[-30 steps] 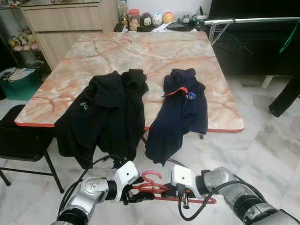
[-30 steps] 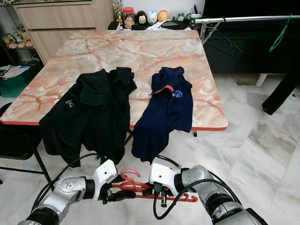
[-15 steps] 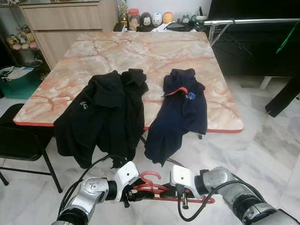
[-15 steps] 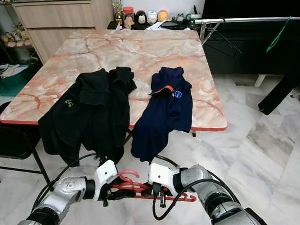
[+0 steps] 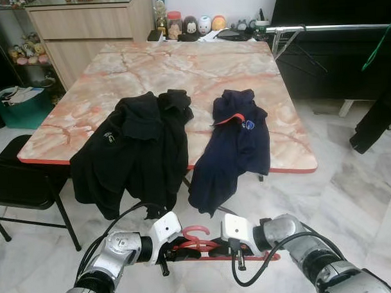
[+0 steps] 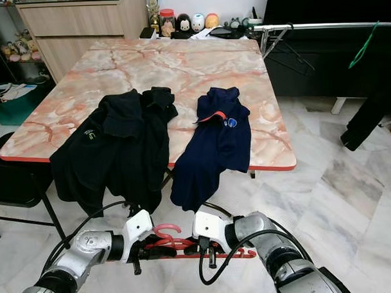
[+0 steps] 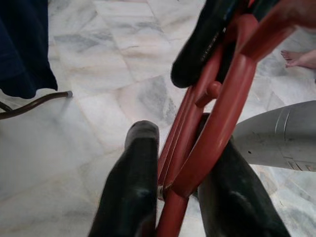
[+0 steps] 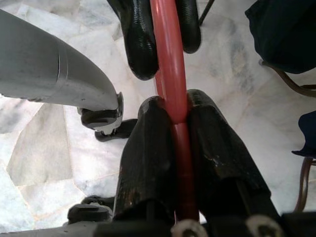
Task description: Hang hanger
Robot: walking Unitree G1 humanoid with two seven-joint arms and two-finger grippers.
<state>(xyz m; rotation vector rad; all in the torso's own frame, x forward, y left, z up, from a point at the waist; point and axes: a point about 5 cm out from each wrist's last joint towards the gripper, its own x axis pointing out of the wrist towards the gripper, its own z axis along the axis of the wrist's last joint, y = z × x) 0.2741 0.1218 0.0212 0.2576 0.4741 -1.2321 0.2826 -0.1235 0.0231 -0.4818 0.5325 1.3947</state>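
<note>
Both hands are clenched on the red hanger (image 5: 205, 244), which is held low in front of the robot, above the marble floor (image 5: 351, 199) and just short of the counter (image 5: 180, 70); the left hand (image 5: 168, 249) is closed on the frame close under the hook, and the right hand (image 5: 219, 247) is closed on the bar just beside it, so that the two grips are nearly touching; in the right wrist view the red bar is seen pinched between the black fingers (image 8: 153, 158), with the other hand's fingers clamped on it just ahead. On the counter a black jacket (image 5: 134, 152) and a navy shirt (image 5: 232, 142) are spread, each draped over the near edge; a metal rail (image 5: 326, 27) is seen beyond the counter's far right corner, well apart from the hanger; a black chair (image 5: 23, 181) stands to the left. The step in hand is judged to be a handover or regrip; it would be done well if one grip were kept firm until the other was fully released, the hook being left free and upright for the rail.
</note>
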